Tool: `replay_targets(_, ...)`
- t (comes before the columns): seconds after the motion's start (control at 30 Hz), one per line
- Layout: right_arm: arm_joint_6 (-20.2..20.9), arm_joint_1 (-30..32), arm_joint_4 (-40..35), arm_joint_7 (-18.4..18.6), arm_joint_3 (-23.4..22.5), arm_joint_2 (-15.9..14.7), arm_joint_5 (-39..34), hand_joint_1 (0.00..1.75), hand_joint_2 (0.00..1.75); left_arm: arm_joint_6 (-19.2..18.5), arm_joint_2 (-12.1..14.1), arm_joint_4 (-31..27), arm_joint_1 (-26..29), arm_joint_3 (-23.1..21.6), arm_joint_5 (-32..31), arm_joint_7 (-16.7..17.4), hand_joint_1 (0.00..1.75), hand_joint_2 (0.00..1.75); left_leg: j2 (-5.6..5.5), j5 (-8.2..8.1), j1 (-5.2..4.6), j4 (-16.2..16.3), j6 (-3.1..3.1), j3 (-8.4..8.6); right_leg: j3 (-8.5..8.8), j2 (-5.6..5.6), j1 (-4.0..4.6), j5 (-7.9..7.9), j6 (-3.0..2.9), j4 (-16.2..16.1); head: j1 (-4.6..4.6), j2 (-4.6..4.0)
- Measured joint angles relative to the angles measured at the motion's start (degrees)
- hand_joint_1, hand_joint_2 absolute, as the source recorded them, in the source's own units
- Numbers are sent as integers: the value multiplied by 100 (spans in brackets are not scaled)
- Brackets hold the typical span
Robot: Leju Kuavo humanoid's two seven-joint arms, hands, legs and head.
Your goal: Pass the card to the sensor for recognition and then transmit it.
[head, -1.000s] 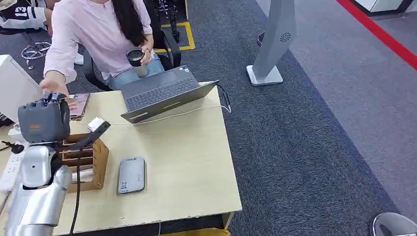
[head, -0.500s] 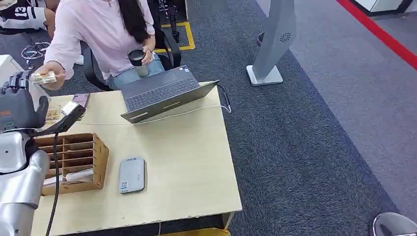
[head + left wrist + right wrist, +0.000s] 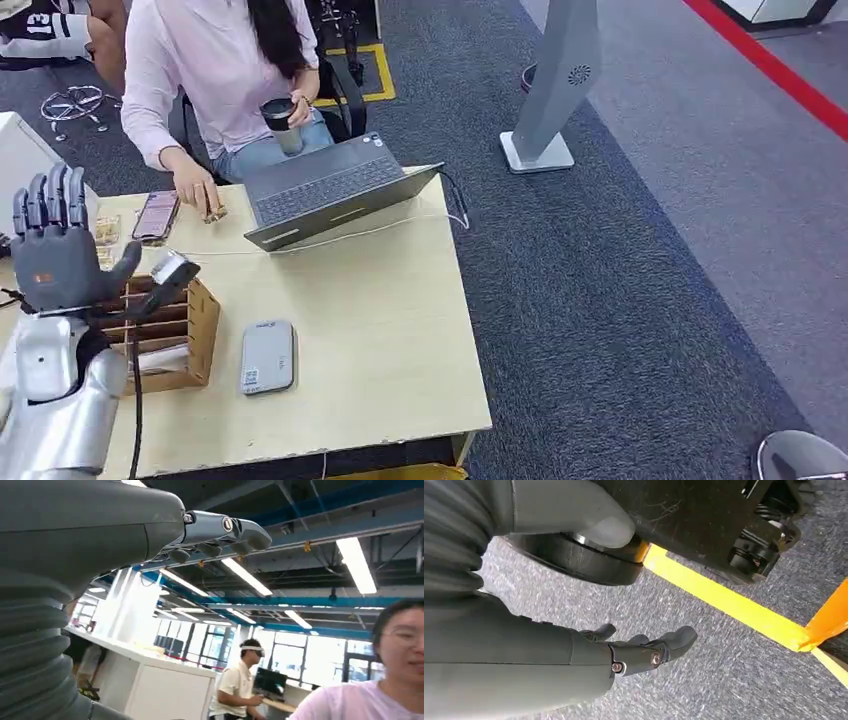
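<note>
The left hand (image 3: 58, 245) is raised at 9 o'clock over the table's (image 3: 380, 330) near-left part, fingers straight and spread, holding nothing. Below it stands the wooden slotted rack (image 3: 170, 330), and the grey sensor pad (image 3: 268, 356) lies flat just beside the rack toward 3 o'clock, nothing resting on it. At 11 o'clock a person's hand (image 3: 200, 192) rests on the table between a phone (image 3: 156, 215) and an open laptop (image 3: 325, 190), with a small pale piece under its fingers that may be the card; it is too small to tell. Some cards (image 3: 106, 229) lie near the phone toward 9 o'clock. The left wrist view looks up past the extended fingers (image 3: 225, 530) at ceiling lights. The right wrist view shows the right hand (image 3: 644, 647) hanging over grey carpet by a yellow floor line (image 3: 729, 605), fingers loosely extended and empty
</note>
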Motion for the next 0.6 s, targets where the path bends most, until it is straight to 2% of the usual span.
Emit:
replay_targets(0.17, -107, 60, 0, -20, -39, 52, -240, 0, 175, 83, -210, -1484, 1567, -133, 37, -155, 0, 175, 16, -19, -5, 0, 4, 0, -7, 13, -5, -13, 6, -1, -2, 0)
replay_targets(0.3, -184, 97, 0, -55, -131, 79, -380, 0, 175, -31, -260, -2135, 2458, -284, -18, -157, 0, 175, 14, -25, -6, 0, 10, -1, -7, 12, -6, -20, 9, -1, -4, 0)
replay_targets(0.33, -192, 102, 0, -66, -166, 81, -437, 0, 175, -278, -266, -2378, 2717, -327, -101, -98, 0, 175, 13, -26, -6, 0, 8, -1, -7, 11, -6, -21, 8, -1, -2, 0)
replay_targets(0.37, -210, 105, 0, -72, -186, 83, -487, 0, 175, -625, -262, -2485, 2898, -362, -120, 5, 0, 175, 12, -26, -6, -1, 8, -2, -5, 8, -6, -21, 7, -1, -4, 0)
replay_targets(0.43, -230, 130, 0, -114, -214, 92, -535, 0, 175, -1089, -196, -2633, 3258, -396, -155, 217, 0, 175, 14, -28, -4, -2, 5, 0, -7, 11, -5, -22, 6, -1, -4, 0)
replay_targets(0.6, -247, 143, 0, -133, -282, 98, -555, 0, 175, -1657, 29, -2836, 3767, -417, -68, 575, 0, 175, 6, -27, -3, -3, 5, -1, -6, 0, -4, -23, 5, -1, -4, 0)
